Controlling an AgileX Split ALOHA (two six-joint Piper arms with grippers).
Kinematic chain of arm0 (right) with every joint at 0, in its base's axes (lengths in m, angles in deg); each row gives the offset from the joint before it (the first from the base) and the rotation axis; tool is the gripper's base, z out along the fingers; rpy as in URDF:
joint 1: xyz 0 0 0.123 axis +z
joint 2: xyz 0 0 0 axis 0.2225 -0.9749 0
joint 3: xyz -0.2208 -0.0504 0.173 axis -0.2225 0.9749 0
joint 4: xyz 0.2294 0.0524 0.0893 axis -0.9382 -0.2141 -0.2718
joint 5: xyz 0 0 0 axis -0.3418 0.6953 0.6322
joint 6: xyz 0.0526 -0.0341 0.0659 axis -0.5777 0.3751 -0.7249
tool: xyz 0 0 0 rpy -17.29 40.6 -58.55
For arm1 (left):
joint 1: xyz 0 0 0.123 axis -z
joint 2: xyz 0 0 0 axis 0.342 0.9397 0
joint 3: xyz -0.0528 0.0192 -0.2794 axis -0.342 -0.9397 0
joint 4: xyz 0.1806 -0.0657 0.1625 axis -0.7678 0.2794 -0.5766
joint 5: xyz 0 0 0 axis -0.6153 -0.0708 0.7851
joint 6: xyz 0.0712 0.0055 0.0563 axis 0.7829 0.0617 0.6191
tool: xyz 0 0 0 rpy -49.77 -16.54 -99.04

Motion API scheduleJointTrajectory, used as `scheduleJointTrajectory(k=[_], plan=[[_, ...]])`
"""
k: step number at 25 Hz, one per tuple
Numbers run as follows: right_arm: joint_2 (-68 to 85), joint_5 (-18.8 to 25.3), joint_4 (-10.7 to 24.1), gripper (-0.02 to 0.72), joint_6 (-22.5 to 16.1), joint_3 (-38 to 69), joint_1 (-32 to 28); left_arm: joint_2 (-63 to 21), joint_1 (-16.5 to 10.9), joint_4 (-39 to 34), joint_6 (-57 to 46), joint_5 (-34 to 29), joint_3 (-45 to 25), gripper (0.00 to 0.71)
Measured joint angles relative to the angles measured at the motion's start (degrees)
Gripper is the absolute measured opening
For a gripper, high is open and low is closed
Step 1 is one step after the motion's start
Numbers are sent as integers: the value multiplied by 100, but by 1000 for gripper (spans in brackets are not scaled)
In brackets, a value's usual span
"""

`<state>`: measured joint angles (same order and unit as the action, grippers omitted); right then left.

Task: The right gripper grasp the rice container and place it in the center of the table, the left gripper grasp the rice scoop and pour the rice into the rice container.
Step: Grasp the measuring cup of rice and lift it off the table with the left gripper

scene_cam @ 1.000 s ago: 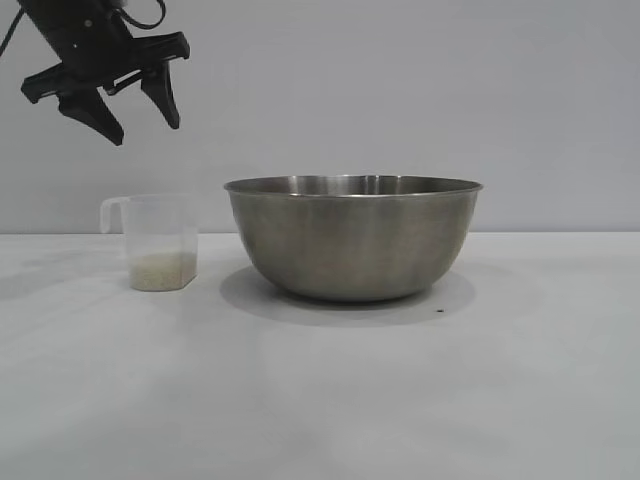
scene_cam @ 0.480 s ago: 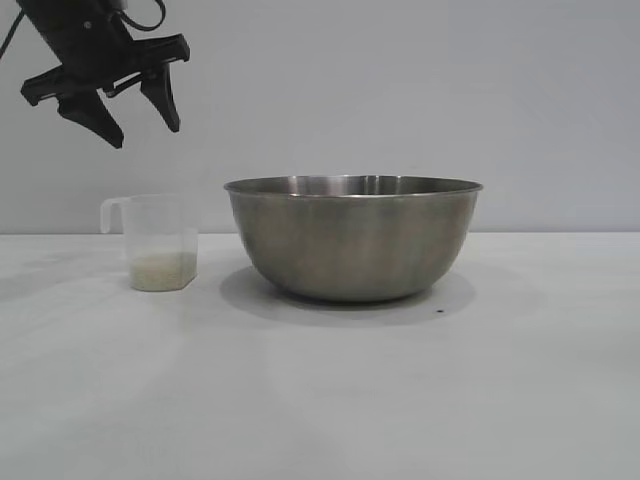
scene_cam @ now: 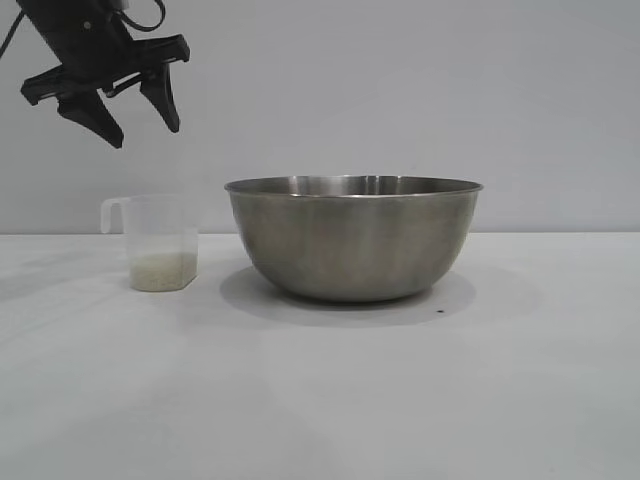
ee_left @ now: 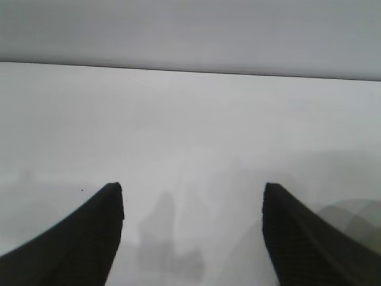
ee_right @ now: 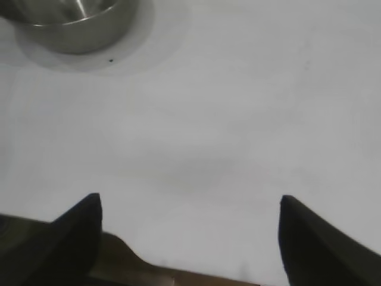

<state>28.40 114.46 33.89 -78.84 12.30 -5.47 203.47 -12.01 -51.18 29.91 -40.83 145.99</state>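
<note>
**Ann:** Two claws, neither one holding a thing! The left gripper (scene_cam: 135, 122) hangs spread wide, and only bare table shows between its fingertips; the rice scoop (scene_cam: 157, 243) stands on the table (scene_cam: 320, 400), the rice (scene_cam: 162, 270) a pale layer at its bottom.

**Bo:** And the rice container (scene_cam: 352, 238)?

**Ann:** No separate one in sight; the rice is in the scoop itself. The right gripper (ee_right: 189, 238) gapes wide too, the bowl well ahead of its fingertips.

**Bo:** So the bowl step looks finished?

**Ann:** I'd say so. Scoop next: the left claw must drop, straddle the cup and close without tipping it.
</note>
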Motion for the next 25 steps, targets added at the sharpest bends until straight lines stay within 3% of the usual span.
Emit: scheduleJointTrajectory(k=[15, 25], plan=[[215, 0, 0, 566, 0, 0, -27, 0, 0, 0, 0, 0, 0, 436], [215, 0, -12, 566, 0, 0, -738, 0, 0, -13, 10, 0, 0, 436]])
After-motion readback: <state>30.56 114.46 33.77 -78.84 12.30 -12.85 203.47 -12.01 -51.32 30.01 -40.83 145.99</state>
